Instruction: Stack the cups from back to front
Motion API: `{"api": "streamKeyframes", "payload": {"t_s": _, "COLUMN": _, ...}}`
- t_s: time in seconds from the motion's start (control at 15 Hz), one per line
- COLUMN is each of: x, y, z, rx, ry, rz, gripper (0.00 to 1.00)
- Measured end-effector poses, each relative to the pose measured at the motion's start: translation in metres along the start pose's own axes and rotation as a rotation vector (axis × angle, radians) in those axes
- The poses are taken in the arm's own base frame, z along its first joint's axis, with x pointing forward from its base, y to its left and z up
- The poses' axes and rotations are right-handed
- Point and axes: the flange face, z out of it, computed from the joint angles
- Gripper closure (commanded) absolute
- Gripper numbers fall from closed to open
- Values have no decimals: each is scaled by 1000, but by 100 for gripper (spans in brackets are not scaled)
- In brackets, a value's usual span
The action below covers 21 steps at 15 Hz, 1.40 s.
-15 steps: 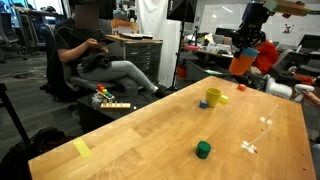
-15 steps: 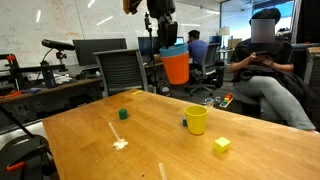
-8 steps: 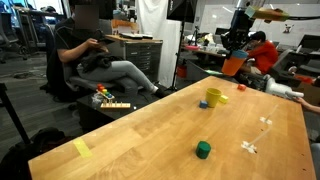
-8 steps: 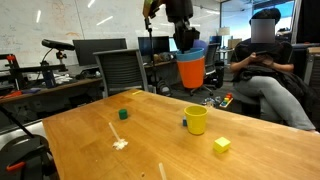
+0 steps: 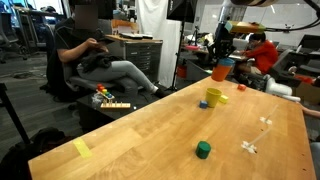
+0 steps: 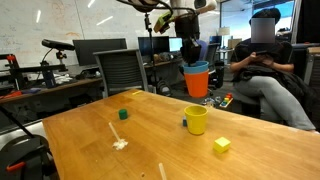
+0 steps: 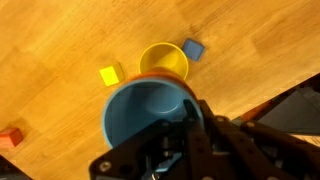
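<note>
My gripper is shut on the rim of a blue cup that is nested in an orange cup. It holds the pair in the air, just above and slightly behind the yellow cup. The yellow cup stands upright on the wooden table. In an exterior view the orange cup hangs above the yellow cup. In the wrist view the yellow cup shows just past the blue cup, and the gripper grips the cup wall.
A small green cylinder lies on the table, also seen in an exterior view. A yellow block and a small blue piece lie by the yellow cup. A seated person is beyond the table edge.
The gripper has carried the nested blue and orange cups sideways and down, from higher up over the table to just above the yellow cup.
</note>
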Motion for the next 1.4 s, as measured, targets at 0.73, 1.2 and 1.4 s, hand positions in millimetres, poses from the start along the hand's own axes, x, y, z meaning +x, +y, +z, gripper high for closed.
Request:
{"api": "streamKeyframes", "payload": {"t_s": 0.73, "x": 4, "y": -13, "z": 48, "rx": -33, "ry": -65, "rz": -12, "gripper": 98}}
{"api": "streamKeyframes", "payload": {"t_s": 1.2, "x": 2, "y": -13, "z": 74, "rx": -51, "ry": -97, "rz": 0, "gripper": 98}}
{"api": "streamKeyframes", "payload": {"t_s": 1.4, "x": 1, "y": -14, "z": 85, "rx": -57, "ry": -107, "rz": 13, "gripper": 98}}
